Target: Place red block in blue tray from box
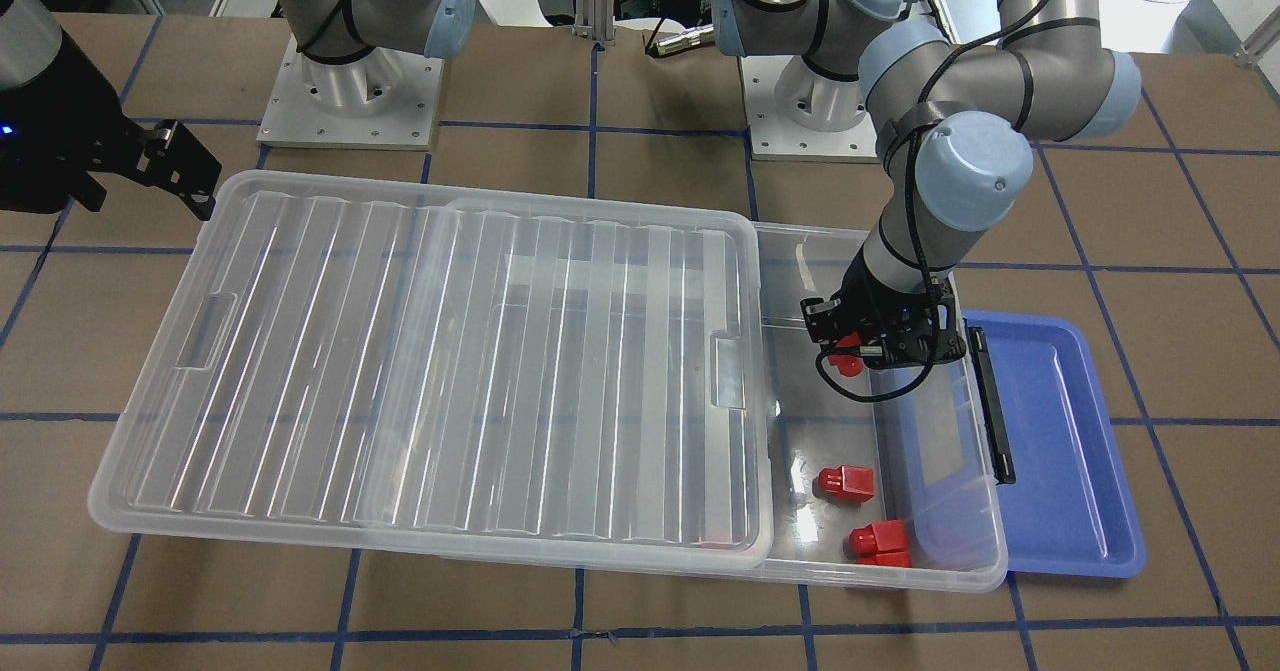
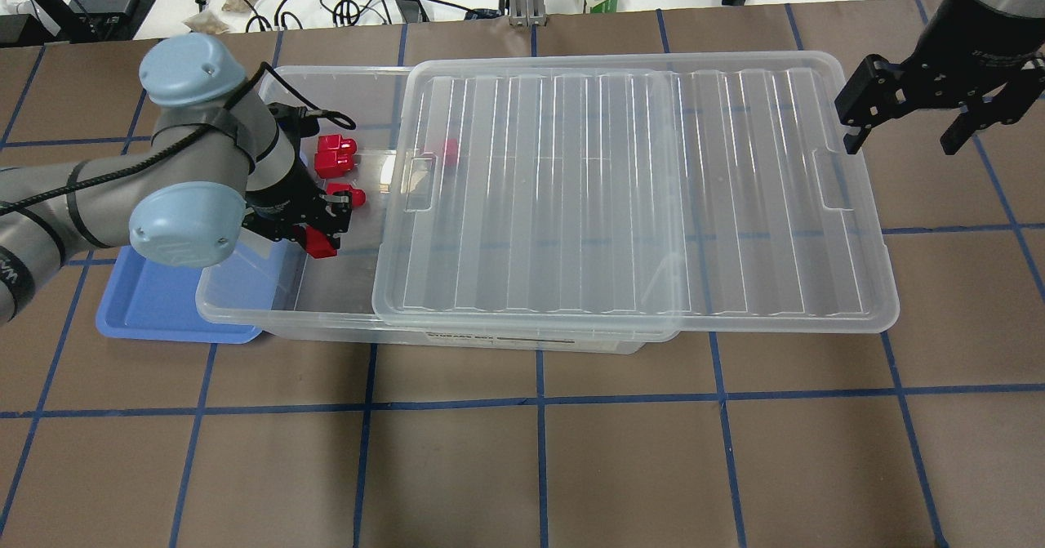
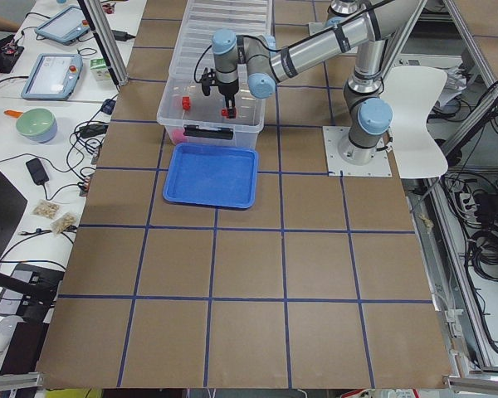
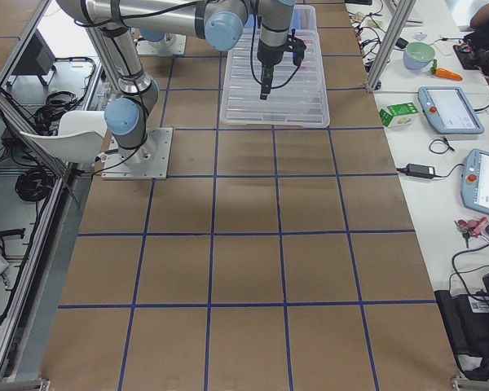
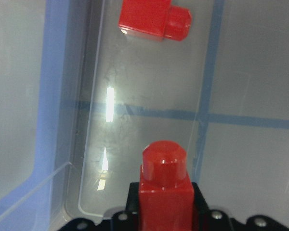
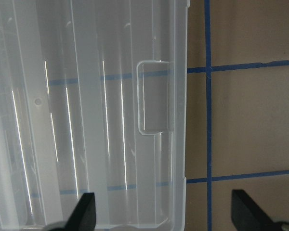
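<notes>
My left gripper [image 1: 855, 343] [image 2: 322, 233] is shut on a red block [image 1: 851, 340] [image 2: 320, 242] [image 5: 164, 192], stub pointing down, inside the uncovered end of the clear box [image 1: 900, 576] [image 2: 245, 313]. Another red block [image 1: 843, 363] [image 2: 353, 198] [image 5: 154, 19] lies on the box floor just beyond it. Two more red blocks [image 1: 846, 482] [image 1: 878, 542] lie at the box's far side. The blue tray [image 1: 1060, 451] [image 2: 155, 307] [image 3: 212, 178] sits beside that end of the box, empty. My right gripper [image 2: 902, 144] [image 6: 166, 216] is open and empty.
The ribbed clear lid [image 1: 450, 351] [image 2: 637, 205] is slid sideways, covers most of the box and overhangs its other end, under the right gripper. One more red block [image 2: 448, 152] shows through the lid. A black clip handle [image 1: 993, 411] is on the box wall next to the tray.
</notes>
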`<action>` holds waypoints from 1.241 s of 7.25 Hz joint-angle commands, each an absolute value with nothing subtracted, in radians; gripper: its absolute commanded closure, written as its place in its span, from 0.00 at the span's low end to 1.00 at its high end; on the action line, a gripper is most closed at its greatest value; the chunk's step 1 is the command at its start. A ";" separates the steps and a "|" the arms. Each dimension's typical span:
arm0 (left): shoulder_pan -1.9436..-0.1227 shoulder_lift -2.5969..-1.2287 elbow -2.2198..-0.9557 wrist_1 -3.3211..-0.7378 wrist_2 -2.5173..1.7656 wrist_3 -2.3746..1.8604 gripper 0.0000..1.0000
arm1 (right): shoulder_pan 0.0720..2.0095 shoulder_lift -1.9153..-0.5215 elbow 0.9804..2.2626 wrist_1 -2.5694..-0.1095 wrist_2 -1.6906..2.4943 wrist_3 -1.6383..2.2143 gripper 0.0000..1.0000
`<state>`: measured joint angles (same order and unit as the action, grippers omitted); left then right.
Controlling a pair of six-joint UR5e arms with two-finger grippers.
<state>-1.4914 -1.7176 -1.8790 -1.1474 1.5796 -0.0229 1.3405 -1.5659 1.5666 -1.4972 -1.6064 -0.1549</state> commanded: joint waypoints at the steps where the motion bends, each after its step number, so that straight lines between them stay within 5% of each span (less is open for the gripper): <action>1: -1.486 -1.649 -1.716 -1.332 1.586 -0.012 1.00 | 1.339 -1.566 1.569 -1.499 -1.608 -0.153 0.00; 3: -1.374 -1.638 -1.608 -1.442 1.585 0.151 1.00 | 1.332 -1.562 1.572 -1.499 -1.611 -0.153 0.00; 6: -1.111 -1.707 -1.634 -1.415 1.571 0.510 1.00 | 1.197 -1.517 1.572 -1.508 -1.606 -0.196 0.00; 9: -1.077 -1.872 -1.686 -1.196 1.572 0.575 1.00 | 1.186 -1.401 1.574 -1.641 -1.609 -0.284 0.00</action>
<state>-1.0871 -1.8066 -1.6653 -1.2778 1.5719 0.5500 1.1897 -1.4430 1.5737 -1.6131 -1.6092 -0.2579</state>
